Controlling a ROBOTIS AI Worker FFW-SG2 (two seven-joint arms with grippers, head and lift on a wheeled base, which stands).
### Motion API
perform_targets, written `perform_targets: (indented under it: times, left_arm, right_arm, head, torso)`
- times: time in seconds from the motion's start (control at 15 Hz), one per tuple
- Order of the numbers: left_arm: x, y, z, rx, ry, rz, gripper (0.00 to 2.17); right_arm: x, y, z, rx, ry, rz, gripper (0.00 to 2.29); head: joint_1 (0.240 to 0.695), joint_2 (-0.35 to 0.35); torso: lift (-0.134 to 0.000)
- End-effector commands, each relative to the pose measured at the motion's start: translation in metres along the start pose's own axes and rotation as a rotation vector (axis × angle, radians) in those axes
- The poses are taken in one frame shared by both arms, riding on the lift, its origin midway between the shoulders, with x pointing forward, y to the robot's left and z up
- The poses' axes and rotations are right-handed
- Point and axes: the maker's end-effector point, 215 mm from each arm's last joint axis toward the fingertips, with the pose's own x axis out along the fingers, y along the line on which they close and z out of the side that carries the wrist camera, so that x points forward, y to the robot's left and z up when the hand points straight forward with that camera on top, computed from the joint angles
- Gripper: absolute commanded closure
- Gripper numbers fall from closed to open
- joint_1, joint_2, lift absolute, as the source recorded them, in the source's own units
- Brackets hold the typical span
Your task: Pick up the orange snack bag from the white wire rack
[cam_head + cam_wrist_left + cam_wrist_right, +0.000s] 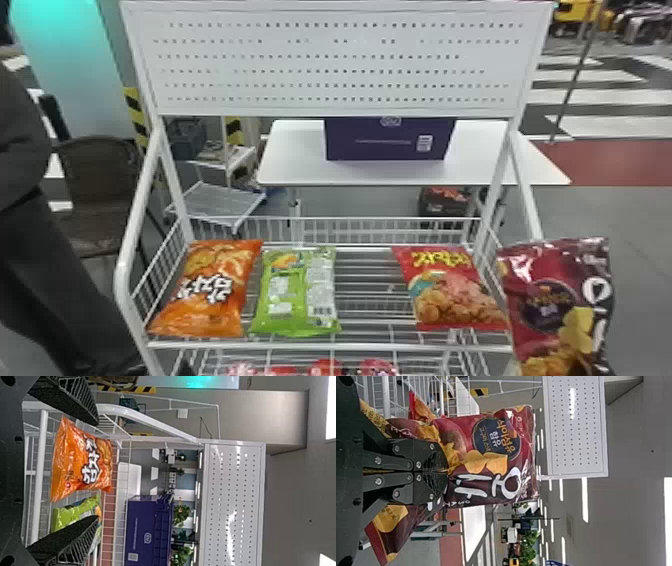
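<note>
Orange bag (79,465) lay on rack (330,346), ahead of left pincer (97,470) | left pincer's fingers stood apart, presumably to straddle it | right pincer (446,471) was clamped on maroon bag (459,429), likely keeping it clear

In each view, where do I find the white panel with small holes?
Head view: the panel spans the upper part, above the purple box.
Left wrist view: the panel, turned sideways, past the orange snack bag.
Right wrist view: the panel, past the maroon snack bag.
Shared landmark: white wire rack.
</note>
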Motion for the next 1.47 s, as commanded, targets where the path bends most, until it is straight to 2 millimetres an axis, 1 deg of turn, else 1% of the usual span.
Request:
perform_targets:
  times: [0.0,0.47,0.6,0.67,0.87,1.0,1.13,1.2,1.27,1.4]
  left_arm:
    - [0.0,0.0,0.0,-0.001,0.0,0.0,0.07]
    - [-0.001,0.0,-0.001,0.0,0.001,0.001,0.07]
    - [0.005,0.001,-0.004,0.003,-0.001,-0.001,0.07]
    - [0.014,-0.003,-0.008,0.004,-0.001,-0.011,0.07]
    - [0.063,-0.012,-0.029,0.016,0.023,-0.019,0.08]
    - [0.099,-0.017,-0.052,0.033,0.082,-0.024,0.09]
    - [0.126,-0.024,-0.074,0.044,0.138,-0.035,0.09]
    - [0.139,-0.026,-0.079,0.059,0.154,-0.037,0.09]
    - [0.151,-0.025,-0.092,0.071,0.195,-0.035,0.09]
    - [0.169,-0.024,-0.095,0.089,0.199,-0.038,0.09]
  right_arm:
    - [0.0,0.0,0.001,0.0,-0.003,0.001,2.1]
    - [0.0,0.001,0.002,0.002,-0.006,0.003,2.1]
    - [-0.001,0.002,0.002,0.003,-0.004,0.004,2.1]
    - [0.0,0.002,0.002,0.004,-0.005,0.005,2.1]
    - [-0.001,0.006,0.001,0.009,-0.004,0.008,2.1]
    - [-0.001,0.006,0.002,0.009,-0.005,0.008,2.1]
    - [-0.001,0.006,0.002,0.009,-0.008,0.008,2.1]
    - [-0.002,0.005,0.001,0.009,-0.005,0.008,2.1]
    - [-0.001,0.005,0.002,0.009,-0.007,0.008,2.1]
    - [-0.002,0.005,0.001,0.008,-0.006,0.007,2.1]
  head:
    - [0.499,0.0]
    - [0.499,0.0]
    - [0.499,0.0]
    - [0.499,0.0]
    - [0.499,0.0]
    - [0.499,0.0]
    - [0.499,0.0]
    - [0.499,0.0]
    - [0.499,0.0]
    - [0.499,0.0]
  torso:
    - [0.0]
    - [0.0]
    - [0.0]
    - [0.0]
    - [0.0]
    - [0.0]
    - [0.0]
    - [0.0]
    - [0.0]
    - [0.0]
